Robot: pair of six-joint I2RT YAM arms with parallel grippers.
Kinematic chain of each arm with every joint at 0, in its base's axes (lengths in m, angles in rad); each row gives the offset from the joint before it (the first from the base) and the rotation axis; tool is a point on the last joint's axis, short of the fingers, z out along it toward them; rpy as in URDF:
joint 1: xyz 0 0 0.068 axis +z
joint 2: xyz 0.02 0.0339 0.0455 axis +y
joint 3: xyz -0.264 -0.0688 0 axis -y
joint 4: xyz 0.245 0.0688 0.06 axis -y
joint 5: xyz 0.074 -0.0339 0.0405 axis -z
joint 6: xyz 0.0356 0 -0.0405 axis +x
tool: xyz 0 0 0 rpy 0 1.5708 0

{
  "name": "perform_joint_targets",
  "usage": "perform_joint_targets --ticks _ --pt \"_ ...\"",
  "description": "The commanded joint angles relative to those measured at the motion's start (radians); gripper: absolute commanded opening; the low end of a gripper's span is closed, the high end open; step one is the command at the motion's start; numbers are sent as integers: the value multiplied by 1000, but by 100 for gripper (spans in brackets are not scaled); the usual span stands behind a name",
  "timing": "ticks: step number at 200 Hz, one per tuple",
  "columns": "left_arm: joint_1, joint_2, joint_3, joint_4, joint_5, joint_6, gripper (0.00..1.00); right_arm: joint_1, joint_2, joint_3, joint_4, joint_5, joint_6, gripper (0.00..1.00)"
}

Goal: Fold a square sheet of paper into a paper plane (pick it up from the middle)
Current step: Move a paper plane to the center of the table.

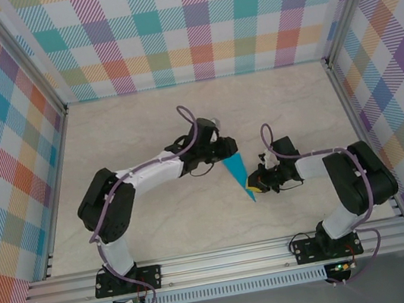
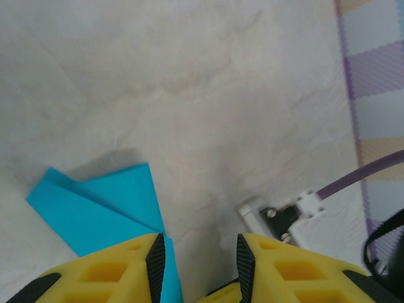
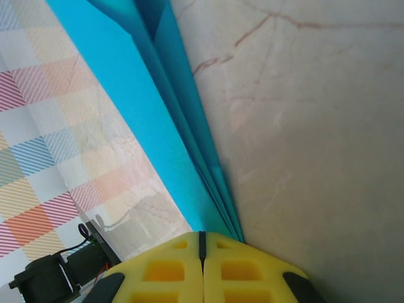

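Right gripper (image 3: 202, 245): chunky yellow fingers pressed flat together, holding down the narrow tip of the plane (image 3: 161, 120). It's smooth teal paper, and the wrist cam shows stacked layers fanning out along sharp creases. From the top cam it reads as one slim dart against the pale marbled table (image 1: 130, 132). Further out, the left gripper (image 2: 201, 259) sits at the wide tail, jaws apart, paper edge just beside one black pad (image 2: 156, 259). Pastel plaid walls (image 1: 189, 23) behind.

Pale marbled table (image 1: 128, 125) (faint veins); teal paper plane (image 1: 238, 175) over its centre, contact w/ top unclear.
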Motion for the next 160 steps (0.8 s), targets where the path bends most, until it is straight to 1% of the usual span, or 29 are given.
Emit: perform_joint_targets --ticks 1,10,19,35,56,69,91,114,124,136,144,160 --pt "-44 57 36 -131 -67 -26 39 6 -104 -12 -80 52 8 14" --pt "-54 62 34 -126 -74 -39 40 5 -159 -7 -125 94 -2 19" --pt "-61 59 31 -126 -89 -52 41 1 -203 0 -182 145 -16 22" --pt "-74 50 30 -137 -110 -69 47 -11 -260 13 -279 235 -40 27" --pt "-96 41 71 -222 -180 -82 55 -31 -306 8 -331 298 -57 32" --pt "-119 44 98 -301 -226 -93 61 -41 -333 -8 -320 294 -57 34" --pt "-147 73 159 -394 -285 -108 67 -49 -341 -15 -304 270 -51 36" --pt "-166 110 219 -456 -311 -129 71 -50 -332 -17 -299 271 -53 39" --pt "-182 133 267 -531 -372 -144 74 -50 -330 -21 -298 269 -53 39" --pt "-191 169 322 -611 -413 -154 78 -50 -330 -25 -293 268 -53 39" --pt "-193 192 350 -643 -416 -161 80 -50 -334 -30 -288 265 -54 39" --pt "-193 222 378 -668 -405 -168 80 -50 -340 -35 -284 260 -56 40"
